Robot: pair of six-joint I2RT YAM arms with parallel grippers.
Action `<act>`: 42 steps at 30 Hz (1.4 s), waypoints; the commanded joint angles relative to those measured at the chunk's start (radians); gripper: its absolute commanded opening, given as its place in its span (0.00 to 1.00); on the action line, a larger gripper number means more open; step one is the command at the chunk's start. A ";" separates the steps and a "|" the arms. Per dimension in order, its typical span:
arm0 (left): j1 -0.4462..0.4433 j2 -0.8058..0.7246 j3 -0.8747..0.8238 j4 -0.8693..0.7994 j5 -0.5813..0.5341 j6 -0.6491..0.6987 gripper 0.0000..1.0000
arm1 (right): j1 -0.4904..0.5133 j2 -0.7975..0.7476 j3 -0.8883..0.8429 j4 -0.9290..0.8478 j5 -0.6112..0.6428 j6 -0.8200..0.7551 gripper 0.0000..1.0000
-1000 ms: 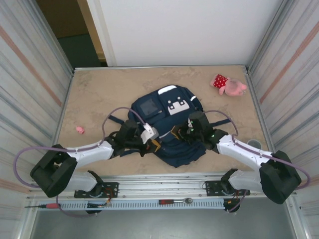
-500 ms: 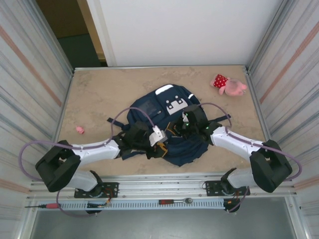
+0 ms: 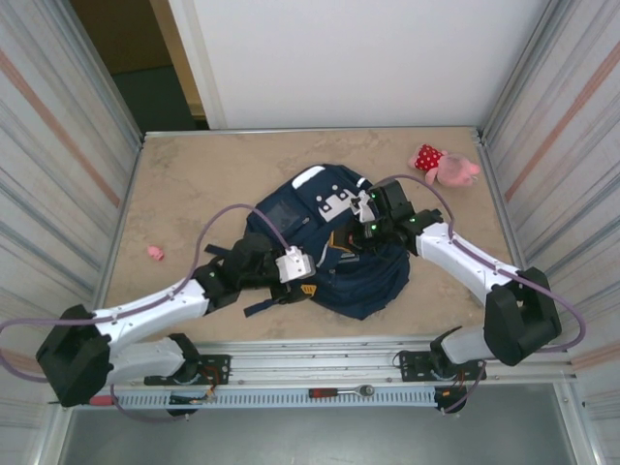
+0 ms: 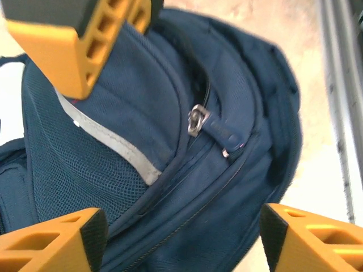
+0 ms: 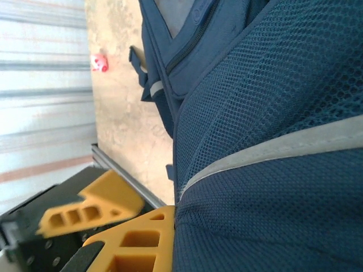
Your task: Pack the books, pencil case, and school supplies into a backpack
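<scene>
The large navy blue fabric backpack [image 3: 368,281] lies in the middle of the beige marbled table top [image 3: 194,184], between the two arms; the left gripper [image 3: 302,281] stands over its near-left part with the jaws wide apart and nothing between them; in the left wrist view the small silver zipper pull with a blue tab [image 4: 195,120] sits straight ahead, in the middle of the gap between the orange fingers [image 4: 68,51], but not touching them; the long axis of the tab runs slantwise, more along than across the line from one finger to the other, so I judge that closing would catch it nearer its ends; the right gripper [image 3: 360,221] is over the middle of the backpack, its jaws together, clamped as it seems on a fold of mesh fabric; the left arm is therefore clearly the nearer one to the pull.
</scene>
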 commanded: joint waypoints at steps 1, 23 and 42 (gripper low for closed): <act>0.006 0.076 0.067 0.002 -0.040 0.137 0.74 | 0.006 0.005 0.048 -0.039 -0.134 -0.076 0.00; 0.033 0.215 0.113 0.079 0.136 -0.049 0.00 | 0.124 -0.363 0.029 -0.508 0.477 -0.056 0.48; 0.054 0.230 0.147 0.070 0.225 -0.117 0.00 | 0.432 -0.246 -0.033 -0.234 0.693 -0.155 0.46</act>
